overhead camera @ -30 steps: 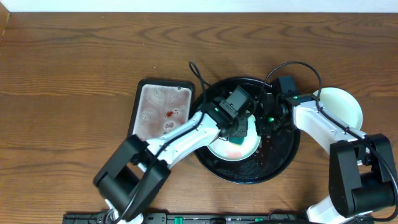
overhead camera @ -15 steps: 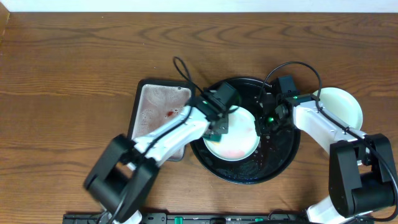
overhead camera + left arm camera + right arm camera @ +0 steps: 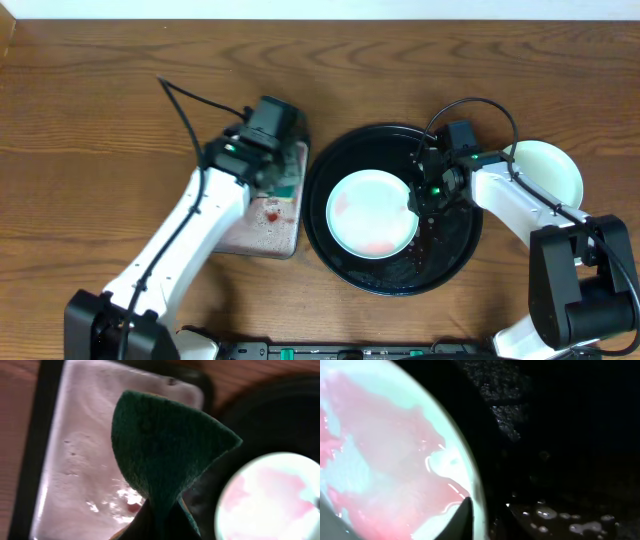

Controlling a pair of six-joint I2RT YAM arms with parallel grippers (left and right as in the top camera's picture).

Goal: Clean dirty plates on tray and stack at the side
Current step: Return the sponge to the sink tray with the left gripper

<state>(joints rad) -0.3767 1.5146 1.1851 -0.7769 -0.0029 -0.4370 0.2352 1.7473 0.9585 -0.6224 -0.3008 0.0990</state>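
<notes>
Green sponge [image 3: 165,455], pinched by the left gripper [image 3: 275,178], should be dipped well in the grey tray [image 3: 75,460] at nine o'clock of the pink-filmed plate [image 3: 372,212] (opening of the right gripper [image 3: 425,200] is small).

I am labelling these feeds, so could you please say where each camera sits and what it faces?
Overhead: fixed above, looking down on both arms, the black tray and the grey tray.
Left wrist: on the left arm, over the grey tray; the left end effector pinches a green sponge.
Right wrist: low inside the black tray; the right end effector grips the plate rim.
Shared: all show the smeared plate.
</notes>
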